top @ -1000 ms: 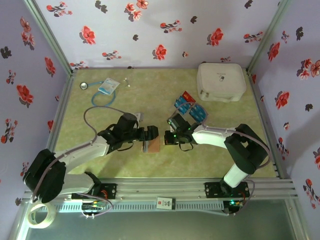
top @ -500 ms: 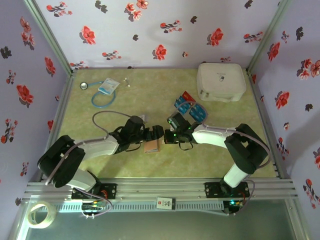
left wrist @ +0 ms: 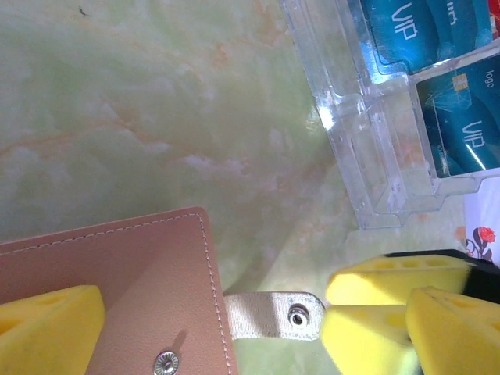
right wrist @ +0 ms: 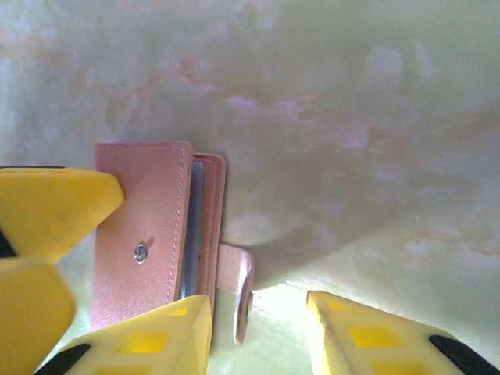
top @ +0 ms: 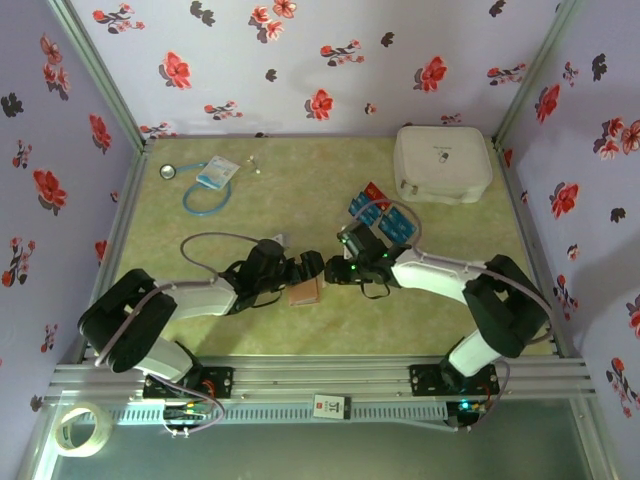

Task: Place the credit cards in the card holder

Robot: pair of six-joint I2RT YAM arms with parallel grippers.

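Left pincer (left wrist: 215, 308) gapes over the card holder (left wrist: 133, 273), whose lower part is cut off.

A: Card holder (right wrist: 141, 242)?
B: Tan-pink, pale stitching along the edge. Credit cards (left wrist: 461, 125): teal, white print.
A: Table (left wrist: 156, 101)?
B: Pale green, marbled with orange veins. Finger pads (left wrist: 47, 324): yellow. Case (top: 442, 163): white. Walls (top: 300, 60): lilac, red and black flowers.

bare table (top: 300, 190) beyond the card holder (top: 304, 291); clear card tray (left wrist: 367, 156) stands near it
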